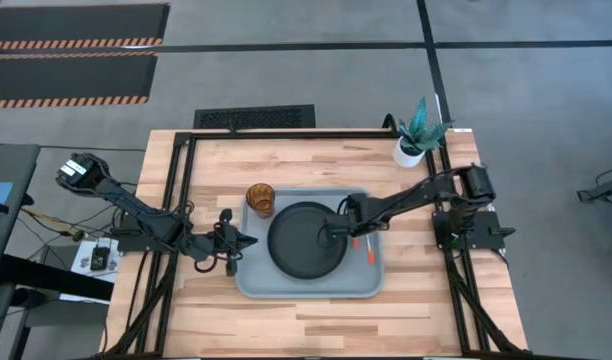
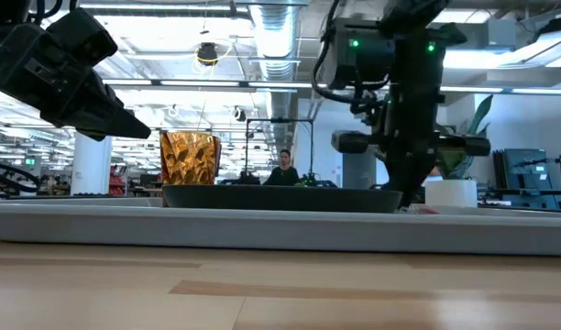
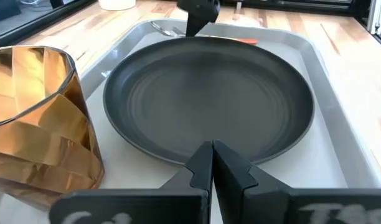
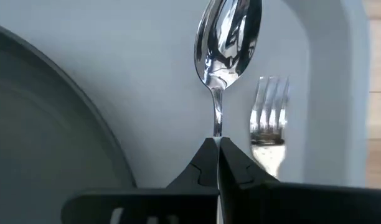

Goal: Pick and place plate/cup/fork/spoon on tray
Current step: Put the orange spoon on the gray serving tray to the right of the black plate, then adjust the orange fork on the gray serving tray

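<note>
right pincer [image 4: 216, 144] grips spoon [image 4: 226, 43] beside fork [image 4: 269, 118].

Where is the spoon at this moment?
The spoon is pinched by its handle in the right end effector, over the tray, between the plate and the fork.

open-plan lab: exposed ducts [image 2: 279, 37], ceiling lights

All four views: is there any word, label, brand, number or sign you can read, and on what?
None is legible in any view.
Pale blurred marks run along the left gripper body in the left wrist view, too smeared to read.
The tray, plate and cup bear no print.
</note>
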`<act>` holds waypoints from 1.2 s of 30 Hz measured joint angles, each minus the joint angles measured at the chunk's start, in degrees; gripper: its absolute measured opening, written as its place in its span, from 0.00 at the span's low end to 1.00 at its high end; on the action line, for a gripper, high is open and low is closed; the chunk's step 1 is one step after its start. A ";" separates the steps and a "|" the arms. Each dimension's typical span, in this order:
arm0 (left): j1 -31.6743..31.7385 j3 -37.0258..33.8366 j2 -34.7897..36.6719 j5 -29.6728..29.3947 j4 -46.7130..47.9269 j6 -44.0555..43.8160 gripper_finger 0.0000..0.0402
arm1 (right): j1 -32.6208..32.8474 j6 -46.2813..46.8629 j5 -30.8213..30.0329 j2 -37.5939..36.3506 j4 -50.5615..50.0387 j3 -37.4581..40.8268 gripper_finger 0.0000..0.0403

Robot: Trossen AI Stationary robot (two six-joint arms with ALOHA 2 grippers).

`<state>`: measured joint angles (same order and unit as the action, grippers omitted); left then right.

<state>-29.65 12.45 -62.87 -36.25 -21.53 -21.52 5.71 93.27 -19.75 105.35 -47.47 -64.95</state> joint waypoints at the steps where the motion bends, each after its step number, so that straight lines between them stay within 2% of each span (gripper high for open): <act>1: 0.00 0.00 0.00 0.00 -0.03 0.02 0.00 | 0.01 -0.06 0.22 0.75 0.66 -0.06 0.01; 11: 0.00 0.00 0.00 0.02 0.00 0.05 0.00 | 0.03 1.18 1.17 3.11 1.14 -0.19 0.03; 36: 0.00 0.00 0.00 1.49 0.05 -0.72 0.00 | -0.19 0.99 1.52 2.94 -1.39 -0.98 0.22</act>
<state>-29.65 12.45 -62.87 -34.76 -21.49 -22.24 5.52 94.26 -18.24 108.28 -48.86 -65.93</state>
